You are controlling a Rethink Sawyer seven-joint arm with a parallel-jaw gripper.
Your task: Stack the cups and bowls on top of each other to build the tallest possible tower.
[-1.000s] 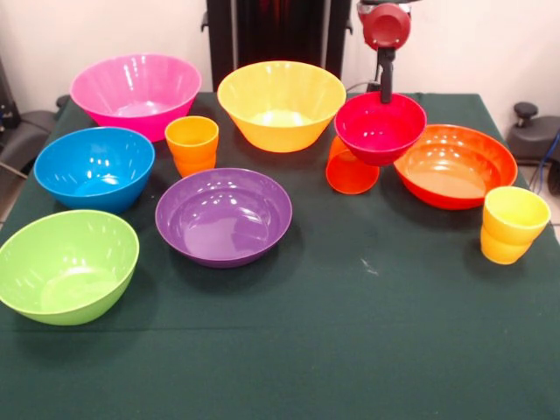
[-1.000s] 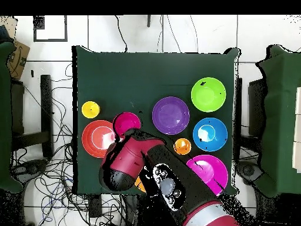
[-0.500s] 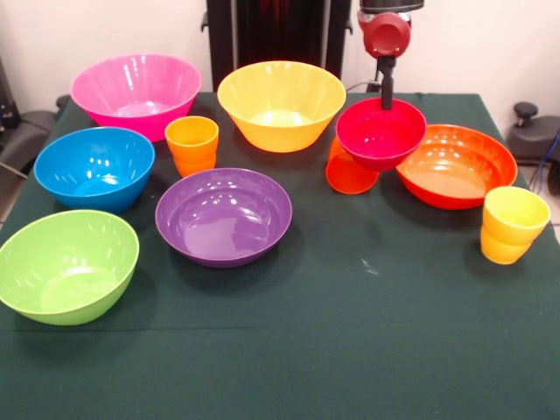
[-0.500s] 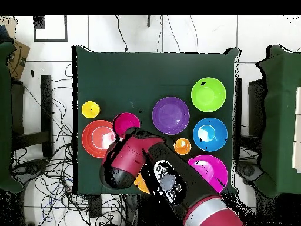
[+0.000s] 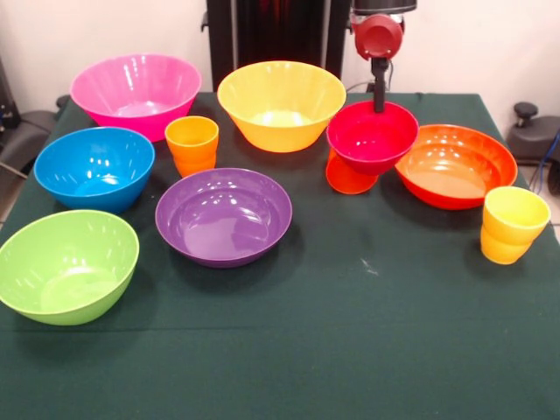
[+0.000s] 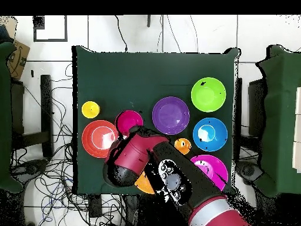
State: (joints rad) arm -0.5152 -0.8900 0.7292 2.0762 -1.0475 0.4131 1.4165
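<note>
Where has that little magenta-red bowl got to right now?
In the front view, the small glossy magenta-red plastic bowl is right of centre, held up on the gripper, above the tipped red-orange cup, between the yellow bowl and orange-red bowl.

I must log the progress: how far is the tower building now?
Done: nothing looks stacked; the pink bowl, yellow bowl and purple bowl sit apart. In hand: the gripper holds the small magenta-red bowl over the tipped red-orange cup. Left: nearly all stacking.
</note>
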